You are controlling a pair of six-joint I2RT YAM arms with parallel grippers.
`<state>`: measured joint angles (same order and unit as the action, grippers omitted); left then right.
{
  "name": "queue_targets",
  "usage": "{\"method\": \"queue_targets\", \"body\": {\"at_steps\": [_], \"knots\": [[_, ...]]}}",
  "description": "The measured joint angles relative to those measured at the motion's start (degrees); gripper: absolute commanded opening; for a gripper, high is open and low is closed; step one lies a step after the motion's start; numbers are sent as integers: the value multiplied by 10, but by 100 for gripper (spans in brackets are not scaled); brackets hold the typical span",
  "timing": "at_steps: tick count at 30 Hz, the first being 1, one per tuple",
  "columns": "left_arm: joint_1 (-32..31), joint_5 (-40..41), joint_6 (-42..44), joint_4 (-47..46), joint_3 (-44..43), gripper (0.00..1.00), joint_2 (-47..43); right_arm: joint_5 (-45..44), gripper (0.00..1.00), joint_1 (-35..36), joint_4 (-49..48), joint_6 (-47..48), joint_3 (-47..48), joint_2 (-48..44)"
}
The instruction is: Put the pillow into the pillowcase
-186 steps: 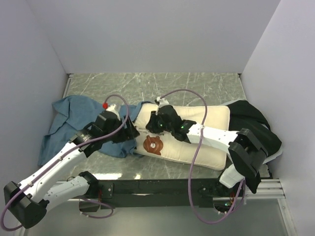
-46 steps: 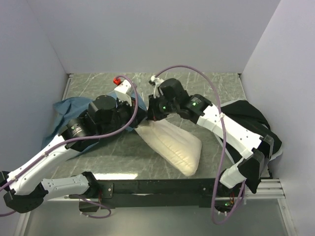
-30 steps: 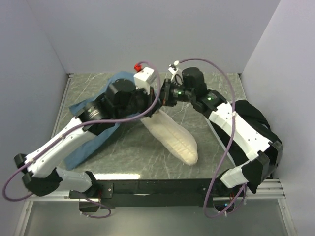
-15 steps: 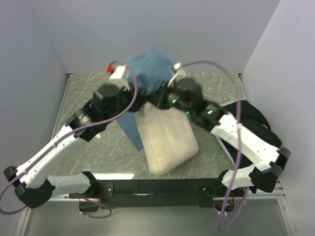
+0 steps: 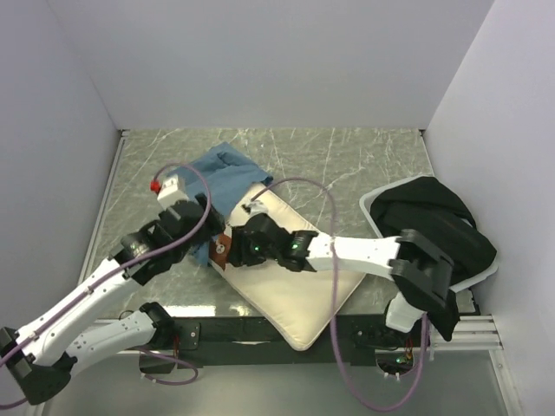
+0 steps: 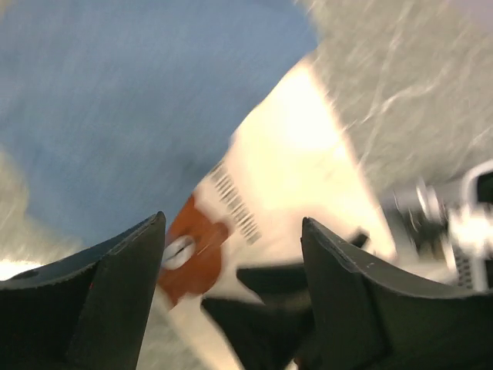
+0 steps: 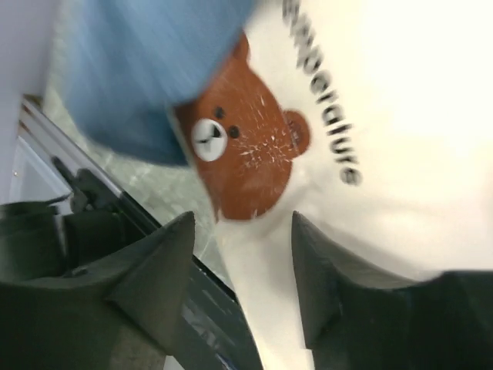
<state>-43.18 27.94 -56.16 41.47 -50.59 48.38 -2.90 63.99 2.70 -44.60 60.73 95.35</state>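
Half second earlier both arms held load aloft. Now cream-white plump bear-print pillow [image 5: 288, 296] lay on table under right gripper [image 7: 243, 231], dusty-blue soft cloth pillowcase [image 5: 227, 169] beyond left gripper [image 6: 231, 231]. Both jaws spread, empty (pillow apparently uncased). Insertion likely needed restart.

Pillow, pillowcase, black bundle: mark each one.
pillow [image 5: 293, 301]: top external view, bare cream middle.
pillowcase [image 5: 223, 170]: top external view, exposed blue cloth.
black bundle [image 5: 431, 211]: top external view, its folded middle.

Pillow [image 5: 290, 299]: laid diagonally, its near corner hung over the table [image 5: 347, 156] edge.
Pillowcase [image 5: 221, 169]: bunched against the pillow's far left side.
Black bundle [image 5: 438, 225]: heaped at right.
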Motion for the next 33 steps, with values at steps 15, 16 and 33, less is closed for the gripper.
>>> {"method": "queue_targets", "body": {"at_steps": [15,16,33], "knots": [[26,23,278,-28,-421,81,512,-154,96,-111,170,-85,-233,-485],[26,21,293,-26,-431,81,535,-151,96,-112,187,-97,-256,-500],[27,50,437,-16,-537,75,733,-124,100,-119,427,-288,-339,-692]]}}
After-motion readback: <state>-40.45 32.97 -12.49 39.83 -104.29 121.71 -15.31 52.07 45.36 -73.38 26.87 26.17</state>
